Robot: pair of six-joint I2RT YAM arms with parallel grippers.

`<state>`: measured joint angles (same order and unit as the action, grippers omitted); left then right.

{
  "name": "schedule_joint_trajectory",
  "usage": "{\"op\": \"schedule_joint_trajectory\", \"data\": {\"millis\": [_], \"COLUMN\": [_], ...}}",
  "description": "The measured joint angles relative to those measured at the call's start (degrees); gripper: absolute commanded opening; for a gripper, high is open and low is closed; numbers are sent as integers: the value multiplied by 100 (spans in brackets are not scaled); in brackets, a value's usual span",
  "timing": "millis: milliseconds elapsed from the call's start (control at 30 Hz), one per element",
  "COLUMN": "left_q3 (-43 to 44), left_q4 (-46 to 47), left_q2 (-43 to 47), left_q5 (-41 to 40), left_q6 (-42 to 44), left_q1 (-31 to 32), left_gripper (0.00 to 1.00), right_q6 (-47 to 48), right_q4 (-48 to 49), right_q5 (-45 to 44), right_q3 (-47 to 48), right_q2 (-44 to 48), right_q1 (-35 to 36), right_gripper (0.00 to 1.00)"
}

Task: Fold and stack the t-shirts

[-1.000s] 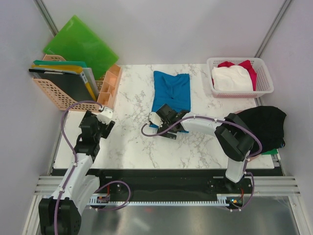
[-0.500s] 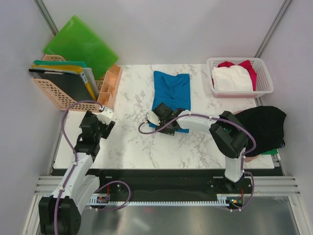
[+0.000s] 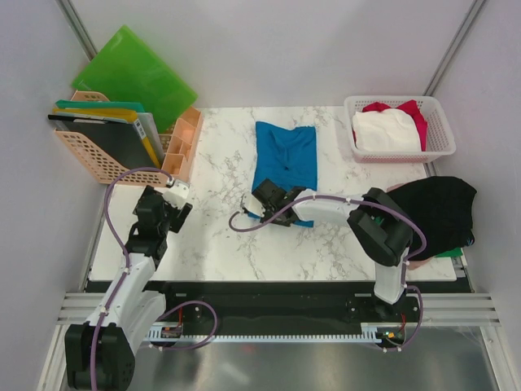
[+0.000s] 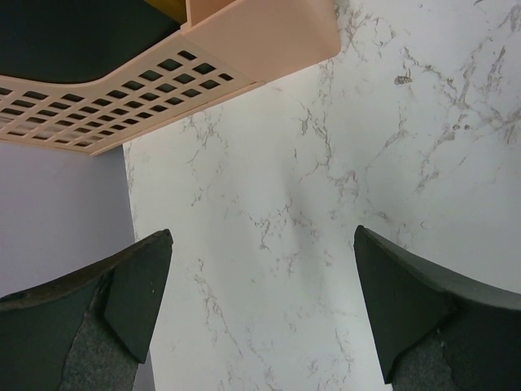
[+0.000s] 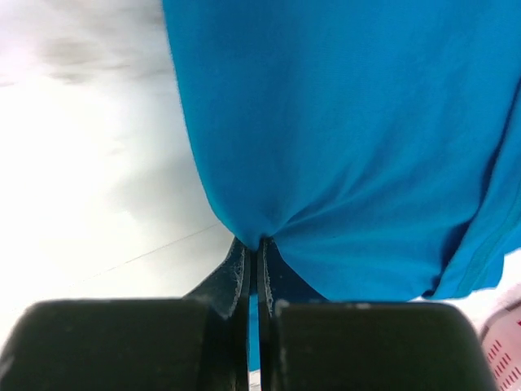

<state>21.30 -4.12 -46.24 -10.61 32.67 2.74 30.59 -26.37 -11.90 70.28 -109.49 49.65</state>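
The white marble-patterned surface (image 3: 212, 236) carries all items observed. At its far left corner a peach lattice file rack (image 3: 89, 163) holds upright files, and a bright green folder (image 3: 134, 75) leans against the wall behind it. A smaller peach organiser (image 3: 183, 142) stands just beside the rack.

A black t-shirt (image 3: 440, 208) lies bunched at the right edge of the surface, partly overhanging it. A blue t-shirt (image 3: 286, 153) lies folded in the far middle of the surface, its long side running front to back. A white lattice basket (image 3: 444, 130) sits at the far right corner, well apart from the blue t-shirt. It contains a white t-shirt (image 3: 385, 130) with a red t-shirt (image 3: 417, 110) behind it.

The right arm reaches leftward across the surface, and the right hand (image 3: 262, 195) sits at the middle of the near edge of the blue t-shirt. The right wrist view shows that hand (image 5: 254, 244) fully closed, with the blue cloth (image 5: 350, 122) pinched to a point between its fingertips.

The left hand (image 3: 175, 198) is near the left edge of the surface, just in front of the organiser. The left wrist view shows it (image 4: 264, 269) spread wide and holding nothing, above bare marble, with the file rack (image 4: 244, 41) ahead of it.
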Motion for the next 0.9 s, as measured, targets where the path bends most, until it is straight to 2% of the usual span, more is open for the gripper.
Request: {"op": "schedule_joint_trajectory", "data": {"millis": [400,633,900], "left_q3": [-11,-70,-81], "left_q4": [-2,0,66], "left_q2": [131,151,-203], "left_q5": [-2,-31,-24], "left_q6": [-2,-2,-7], "left_q1": [2,0,2], "left_gripper": [100,100,100], "right_q6": [-570,-597,-339], "right_q4": [-730,-859,-1368], "right_q5": [973,1381,1003], "right_q3": [-621,-702,-398], "right_q2": [684,809,1331], "right_q1": [1705,1683,1674], "right_gripper": [0,0,0]}}
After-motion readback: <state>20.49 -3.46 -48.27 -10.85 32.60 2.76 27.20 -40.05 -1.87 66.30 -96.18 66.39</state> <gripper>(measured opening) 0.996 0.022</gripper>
